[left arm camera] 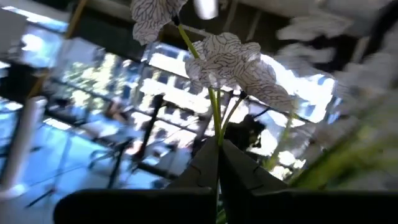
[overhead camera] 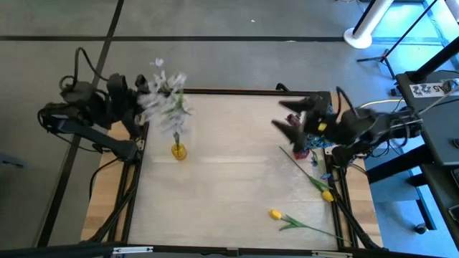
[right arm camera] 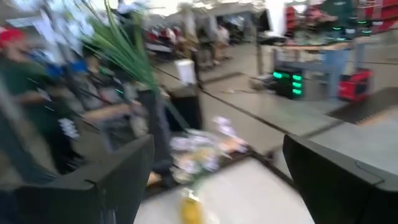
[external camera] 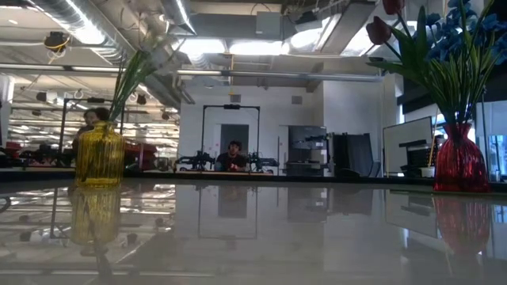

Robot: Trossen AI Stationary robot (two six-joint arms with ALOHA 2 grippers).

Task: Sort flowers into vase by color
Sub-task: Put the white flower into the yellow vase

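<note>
- White sprig (left arm camera: 233,62) pinched by its stem in my left pincer (left arm camera: 217,163), held over the yellow vase (overhead camera: 178,150) at the surface's (overhead camera: 229,193) far left.
- My right pincer (right arm camera: 217,168) hangs released near the red vase (external camera: 459,162).
- Two yellow tulips (overhead camera: 275,214) lie on the surface, near right.

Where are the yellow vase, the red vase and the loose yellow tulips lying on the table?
yellow vase (external camera: 99,154): low view, middle of its ribbed glass body.
red vase (external camera: 459,166): low view, its round belly.
front yellow tulip (overhead camera: 275,213): high view, its yellow head.
second yellow tulip (overhead camera: 327,194): high view, its head, by the table's right edge.
</note>
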